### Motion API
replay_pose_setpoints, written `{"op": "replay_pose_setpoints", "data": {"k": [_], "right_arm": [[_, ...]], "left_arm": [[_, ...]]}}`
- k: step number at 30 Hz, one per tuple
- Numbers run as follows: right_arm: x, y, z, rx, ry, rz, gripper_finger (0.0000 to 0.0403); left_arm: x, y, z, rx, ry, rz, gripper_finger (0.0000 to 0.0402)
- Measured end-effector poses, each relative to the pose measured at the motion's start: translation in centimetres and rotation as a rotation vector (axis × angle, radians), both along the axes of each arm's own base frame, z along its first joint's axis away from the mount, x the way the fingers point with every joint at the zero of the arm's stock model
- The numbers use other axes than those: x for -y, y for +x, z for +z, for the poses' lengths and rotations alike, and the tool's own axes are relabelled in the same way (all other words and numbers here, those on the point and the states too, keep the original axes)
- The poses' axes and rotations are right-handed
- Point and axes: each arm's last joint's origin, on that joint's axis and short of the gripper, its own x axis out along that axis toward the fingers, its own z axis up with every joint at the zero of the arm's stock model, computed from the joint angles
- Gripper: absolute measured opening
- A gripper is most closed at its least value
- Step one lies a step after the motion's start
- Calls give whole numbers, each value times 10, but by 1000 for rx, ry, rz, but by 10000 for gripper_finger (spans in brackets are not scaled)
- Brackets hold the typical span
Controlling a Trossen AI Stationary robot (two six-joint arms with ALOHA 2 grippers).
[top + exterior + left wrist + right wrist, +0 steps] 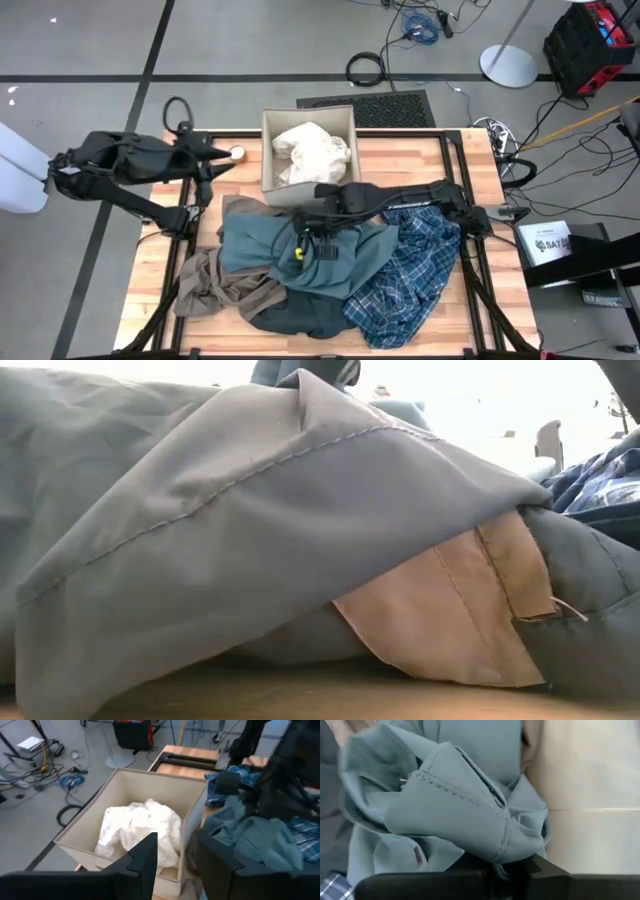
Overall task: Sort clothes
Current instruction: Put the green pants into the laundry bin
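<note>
Cream-white pieces (312, 152) already lie in the beige box (268, 150). On the tabletop (150, 290) remain a plaid shirt (410, 270), tan garment (215, 285), dark one (300, 315) — and the teal-grey shirt (330, 255), clamped by the right end effector (300, 240). The left end effector (172, 857) hangs half-open, empty, beside the box.

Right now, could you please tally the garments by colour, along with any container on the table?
Cream-white garments, bunched in the box: 1 heap, pieces not separable
Teal-grey shirt: 1
Blue plaid shirt: 1
Tan-brown garment: 1
Dark slate garment: 1
Beige fabric box: 1
Total: 6
</note>
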Motion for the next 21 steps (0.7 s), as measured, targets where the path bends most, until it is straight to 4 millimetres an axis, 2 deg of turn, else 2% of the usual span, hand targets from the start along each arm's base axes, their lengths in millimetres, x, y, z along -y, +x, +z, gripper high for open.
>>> {"op": "replay_pose_setpoints", "data": {"k": [2,4,8,14,18,21], "right_arm": [[1,-7,9,26,1,2,21],[2,-10,7,46,3,0,21],[1,-10,-20,127,31,-4,30],[-1,-14,-70,442,217,1,31],[-2,-20,-76,499,313,-38,48],[-6,-21,-78,485,322,-39,83]], "left_arm": [[1,-5,1,17,-13,-11,134],[2,-8,2,27,-17,-27,134],[5,-11,3,35,-27,-53,134],[9,-10,2,36,-42,-81,134],[9,-10,3,46,-44,-85,134],[10,-9,5,63,-44,-87,134]]}}
